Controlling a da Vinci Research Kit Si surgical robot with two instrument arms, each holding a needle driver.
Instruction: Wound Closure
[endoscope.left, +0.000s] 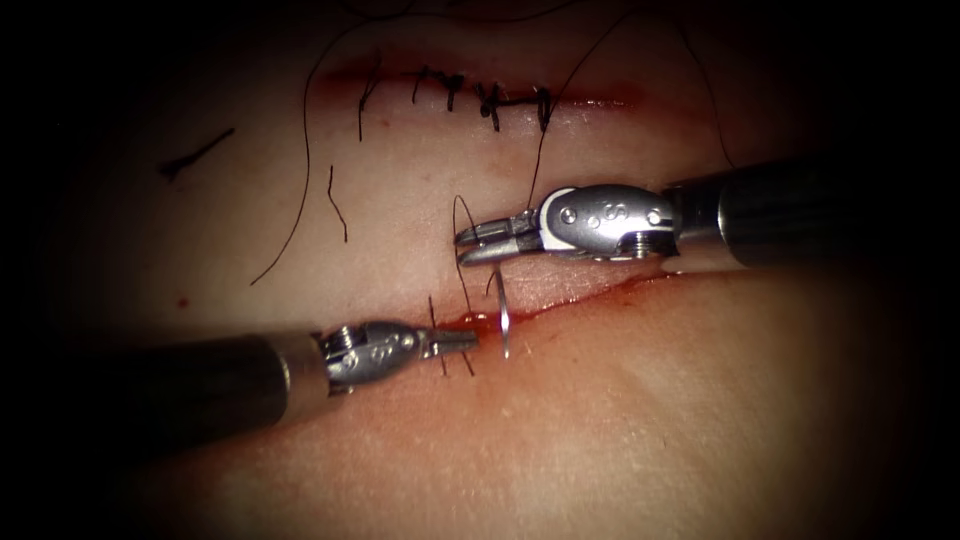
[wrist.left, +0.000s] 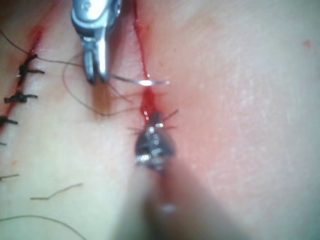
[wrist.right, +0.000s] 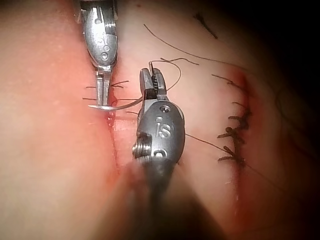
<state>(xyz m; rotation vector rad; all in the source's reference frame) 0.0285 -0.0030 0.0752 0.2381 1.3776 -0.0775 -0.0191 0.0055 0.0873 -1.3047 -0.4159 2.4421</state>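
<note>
The curved needle (endoscope.left: 505, 325) stands across the open lower cut (endoscope.left: 590, 293) and is held by my right tool. My left tool (endoscope.left: 468, 341) lies at the cut just left of the needle, beside finished stitches (endoscope.left: 440, 350). Its jaws are shut with nothing seen between them. My right tool (endoscope.left: 468, 246) hovers above the cut with its jaws slightly apart around the needle, and a loop of thread (endoscope.left: 457, 215) runs past them. The right wrist view shows the right tool (wrist.right: 152, 80) holding the needle (wrist.right: 117, 105). The left wrist view has the needle (wrist.left: 147, 82) beyond the left tool (wrist.left: 154, 120).
A second cut (endoscope.left: 480, 95) at the top is closed with several dark stitches. Long thread (endoscope.left: 300, 180) trails over the tissue, and a cut end (endoscope.left: 195, 155) lies at the far left. Red fluid (endoscope.left: 640, 282) lines the open cut under the right tool's shaft.
</note>
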